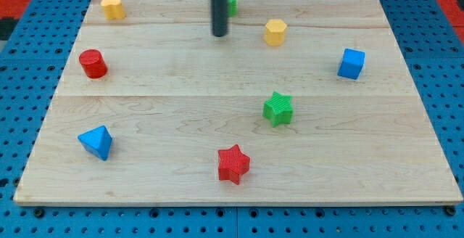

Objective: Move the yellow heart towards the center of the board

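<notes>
The rod comes straight down from the view's top, dark and upright, and my tip (pixel 220 34) sits on the wooden board (pixel 181 122) near its top edge. There are no fingers to speak of here, just a plain blunt rod end, touching no block.

Taking my tip as the landmark: the yellow heart (pixel 112 7) lies well off to the view's left and a little higher, up in the board's top-left corner, well apart from the tip. Just to the tip's right and slightly above, a green block (pixel 231 3) peeks out from behind the rod; its shape is too hidden to call. Further right, about level with the tip, stands a yellow hexagonal block (pixel 275 32). Far right and lower sits the blue cube (pixel 351 63). To the left and lower is the red cylinder (pixel 93 63). Below the tip and to the right comes the green star (pixel 278 108), then lower again the red star (pixel 233 164), both with ribbed faces. Down at lower left rests the blue triangular block (pixel 96 142).

The board is pale planked wood with visible grain, lying on a blue perforated surface (pixel 29 216).
</notes>
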Tool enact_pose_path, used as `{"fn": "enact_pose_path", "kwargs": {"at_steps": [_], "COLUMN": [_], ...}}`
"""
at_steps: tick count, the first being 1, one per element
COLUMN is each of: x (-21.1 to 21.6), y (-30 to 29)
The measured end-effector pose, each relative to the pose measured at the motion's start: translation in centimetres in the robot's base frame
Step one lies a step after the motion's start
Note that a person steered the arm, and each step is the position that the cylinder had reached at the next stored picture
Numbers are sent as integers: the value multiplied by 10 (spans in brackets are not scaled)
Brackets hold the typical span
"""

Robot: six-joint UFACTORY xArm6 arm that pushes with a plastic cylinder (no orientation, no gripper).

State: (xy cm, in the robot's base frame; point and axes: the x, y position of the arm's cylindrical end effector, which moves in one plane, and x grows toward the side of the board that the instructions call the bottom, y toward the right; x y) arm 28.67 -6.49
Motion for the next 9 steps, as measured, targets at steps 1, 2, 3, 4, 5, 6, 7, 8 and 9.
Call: {"fn": "enact_pose_path", "kwargs": {"at_steps": [1,2,3,4,5,6,7,8,9], "x": [-9,-42,-94,-95,-94,-64,-70,-64,-62], "y": [-97,-105,-104,-158,-222,-203,-178,-142,-100]}}
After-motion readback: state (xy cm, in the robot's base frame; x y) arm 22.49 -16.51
